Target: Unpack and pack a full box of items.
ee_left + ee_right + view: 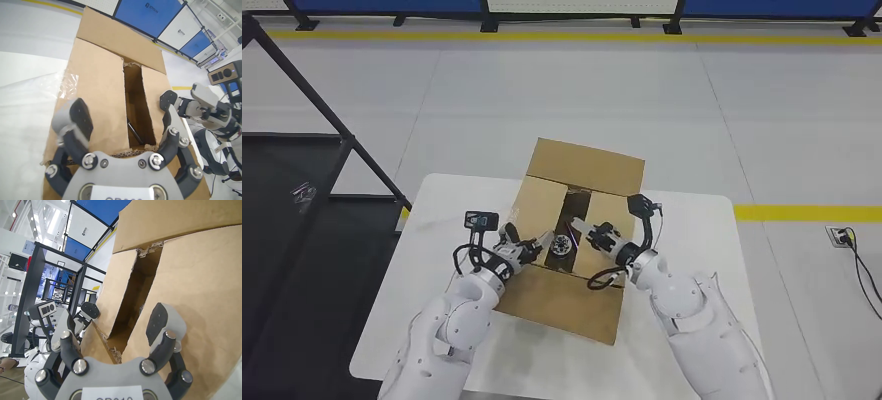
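Cardboard box on a white table, top flaps slightly parted. Left gripper and right gripper flank the gap, jaws wide.

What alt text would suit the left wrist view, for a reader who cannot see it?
The left gripper, open, hovers over a cardboard box on a white table. The box's two top flaps stand slightly apart, and a dark rod-like item shows in the gap.

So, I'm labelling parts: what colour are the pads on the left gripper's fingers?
The pads are black, clearest in the left wrist view.
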`<state>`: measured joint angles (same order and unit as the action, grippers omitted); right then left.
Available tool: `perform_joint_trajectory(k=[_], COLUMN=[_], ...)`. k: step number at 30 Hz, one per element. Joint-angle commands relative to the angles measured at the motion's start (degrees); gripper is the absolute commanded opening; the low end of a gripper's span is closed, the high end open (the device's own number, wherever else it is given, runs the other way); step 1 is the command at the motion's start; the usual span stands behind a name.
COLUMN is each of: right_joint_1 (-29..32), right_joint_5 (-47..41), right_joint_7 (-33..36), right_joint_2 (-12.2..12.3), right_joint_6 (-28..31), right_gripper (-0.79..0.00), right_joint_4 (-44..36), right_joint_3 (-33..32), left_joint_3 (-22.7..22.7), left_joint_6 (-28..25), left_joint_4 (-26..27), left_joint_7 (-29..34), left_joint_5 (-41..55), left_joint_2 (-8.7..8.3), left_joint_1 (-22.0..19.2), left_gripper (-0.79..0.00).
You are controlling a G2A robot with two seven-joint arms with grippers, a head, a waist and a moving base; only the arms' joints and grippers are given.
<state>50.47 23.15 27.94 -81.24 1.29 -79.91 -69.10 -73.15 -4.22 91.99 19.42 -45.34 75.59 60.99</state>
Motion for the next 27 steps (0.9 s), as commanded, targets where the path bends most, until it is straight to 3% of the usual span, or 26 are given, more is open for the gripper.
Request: perform_joint_trajectory(k=[1, 7, 13, 18, 22, 27], right_joint_1=[-0.03, 1.49, 5.83, 9.61, 11.92, 11.41], right_joint_5=[-0.66, -3.71, -8.32, -10.68, -14.15, -12.08], right_joint_7=[0.25, 1.17, 3.69, 5.9, 6.86, 4.88], right_joint_2=[0.08, 0.65, 1.95, 3.07, 3.69, 4.09], right_joint_6=[0.28, 3.69, 7.85, 9.78, 11.07, 8.19], right_gripper=[0.0, 0.0, 0.0, 0.0, 0.0, 0.0], right_joint_4=[0.07, -1.9, -6.95, -9.72, -10.17, -6.49], right_joint_3=[-0.46, -3.06, -9.34, -14.53, -17.83, -18.51], left_joint_3=[-1.56, -8.77, -14.41, -14.8, -12.79, -10.96], left_joint_6=[-0.75, -1.15, -2.5, -6.0, -8.58, -12.57], left_joint_4=[2.14, 7.77, 6.18, 1.56, -3.49, -8.04], left_joint_7=[-0.58, -3.01, -4.49, -5.79, -6.18, -5.55], left_joint_5=[0.56, 2.82, 2.22, 3.66, 3.43, 2.68], left_joint_2=[-0.25, -1.16, -1.98, -2.14, -2.04, -2.1], left_joint_1=[1.29, 6.67, 11.02, 9.82, 6.37, 2.77], left_gripper=[0.0, 0.0, 0.0, 0.0, 0.0, 0.0])
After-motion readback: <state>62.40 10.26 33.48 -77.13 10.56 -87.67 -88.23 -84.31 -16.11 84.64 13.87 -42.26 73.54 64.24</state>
